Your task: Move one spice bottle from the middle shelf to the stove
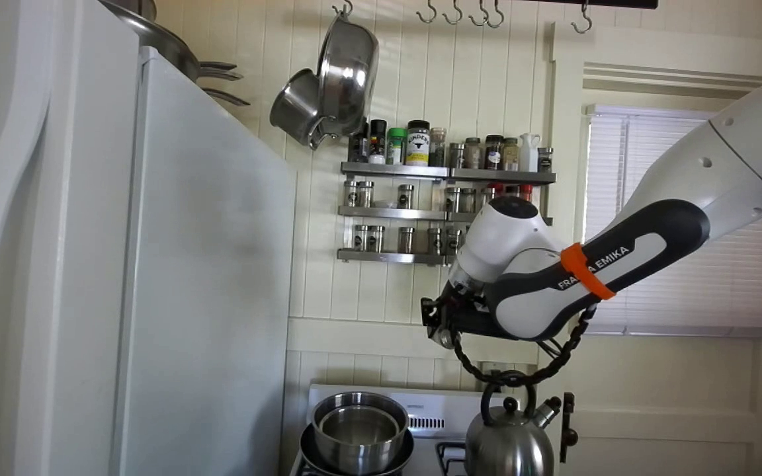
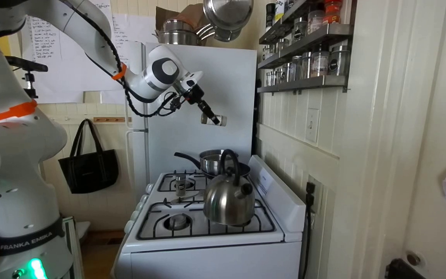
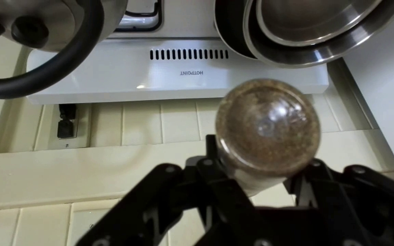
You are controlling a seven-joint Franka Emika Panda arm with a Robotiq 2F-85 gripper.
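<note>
My gripper (image 2: 214,119) is shut on a spice bottle (image 2: 222,121). The bottle is held nearly sideways in the air above the stove (image 2: 215,259). In the wrist view the bottle (image 3: 268,126) shows its round glass base and brown contents between the black fingers. The middle shelf (image 1: 391,213) carries several small jars on the wall; the arm hides part of its right side. It also shows in an exterior view (image 2: 304,45), up and to the right of the gripper. The stove's white back panel (image 3: 190,82) lies beyond the bottle in the wrist view.
A steel kettle (image 2: 227,203) stands on the stove's near back burner. Nested pots (image 2: 209,161) stand at the far back. A small jar (image 2: 180,185) stands upright between the burners, near a spoon (image 2: 186,197). The white fridge (image 2: 203,85) rises beyond the stove.
</note>
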